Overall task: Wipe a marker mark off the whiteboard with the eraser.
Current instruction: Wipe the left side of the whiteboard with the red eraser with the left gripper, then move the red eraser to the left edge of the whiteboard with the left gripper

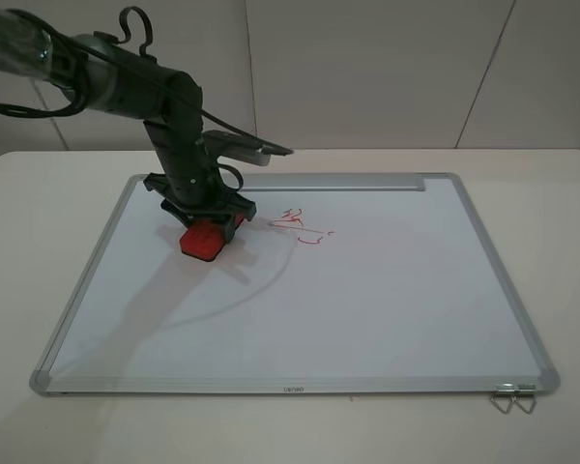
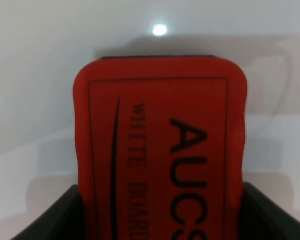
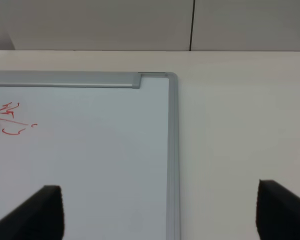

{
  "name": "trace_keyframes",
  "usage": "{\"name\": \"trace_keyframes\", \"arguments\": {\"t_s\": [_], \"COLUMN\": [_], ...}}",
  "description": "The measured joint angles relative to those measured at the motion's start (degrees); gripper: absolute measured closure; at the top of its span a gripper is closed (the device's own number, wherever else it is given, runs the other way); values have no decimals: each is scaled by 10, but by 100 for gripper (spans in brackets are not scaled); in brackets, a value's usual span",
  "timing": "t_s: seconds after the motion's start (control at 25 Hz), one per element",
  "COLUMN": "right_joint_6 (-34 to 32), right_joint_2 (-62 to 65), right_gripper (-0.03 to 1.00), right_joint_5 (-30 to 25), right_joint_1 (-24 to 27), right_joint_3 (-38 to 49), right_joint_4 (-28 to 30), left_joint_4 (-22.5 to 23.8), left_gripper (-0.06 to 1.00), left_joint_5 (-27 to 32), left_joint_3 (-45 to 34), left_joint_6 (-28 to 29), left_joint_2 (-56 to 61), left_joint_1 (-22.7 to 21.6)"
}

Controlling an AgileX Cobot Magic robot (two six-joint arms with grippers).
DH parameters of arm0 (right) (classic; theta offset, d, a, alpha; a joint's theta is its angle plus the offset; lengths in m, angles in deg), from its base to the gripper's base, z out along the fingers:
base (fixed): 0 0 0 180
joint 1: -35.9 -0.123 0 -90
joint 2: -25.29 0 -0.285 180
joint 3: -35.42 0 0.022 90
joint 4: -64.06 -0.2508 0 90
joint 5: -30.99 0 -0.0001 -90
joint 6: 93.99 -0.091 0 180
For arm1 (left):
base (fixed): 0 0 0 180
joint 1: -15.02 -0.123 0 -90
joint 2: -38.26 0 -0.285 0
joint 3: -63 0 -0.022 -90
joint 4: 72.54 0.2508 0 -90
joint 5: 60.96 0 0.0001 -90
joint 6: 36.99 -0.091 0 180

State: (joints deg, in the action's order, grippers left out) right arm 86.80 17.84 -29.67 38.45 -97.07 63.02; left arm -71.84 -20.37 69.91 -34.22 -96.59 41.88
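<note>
Your left gripper [image 1: 206,222] is clenched on the eraser [image 1: 202,242], fingers [image 2: 65,217] pinching its long sides. The block sticks straight out ahead of the jaws, low over the whiteboard [image 1: 416,309]; you cannot tell whether the felt touches. The mark [image 1: 292,218] lies near, off to that gripper's right and a shade beyond it, with bare surface between. The eraser's long axis runs roughly across that line, so a sideways sweep to the right would likely lead with the broad edge. The mark's right side is a sparser squiggle [image 1: 314,239], also your target. Your right gripper [image 3: 160,212] hangs spread and empty, well apart, the mark far to its left; the left arm is nearer.
</note>
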Motion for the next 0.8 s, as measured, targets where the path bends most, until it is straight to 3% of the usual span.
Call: {"name": "trace_keyframes", "arguments": {"t_s": [0.4, 0.64, 0.8], "right_joint_6": [0, 0, 0], "right_joint_2": [0, 0, 0], "right_gripper": [27, 27, 27], "right_joint_5": [0, 0, 0], "right_joint_1": [0, 0, 0], "right_joint_3": [0, 0, 0], "right_joint_4": [0, 0, 0], "left_joint_4": [13, 38, 54], "left_gripper": [37, 37, 37], "left_joint_5": [54, 78, 88], "left_joint_3": [-74, -77, -118], "left_joint_6": [5, 53, 92], "left_joint_2": [94, 192, 238], "left_joint_1": [-3, -3, -3]}}
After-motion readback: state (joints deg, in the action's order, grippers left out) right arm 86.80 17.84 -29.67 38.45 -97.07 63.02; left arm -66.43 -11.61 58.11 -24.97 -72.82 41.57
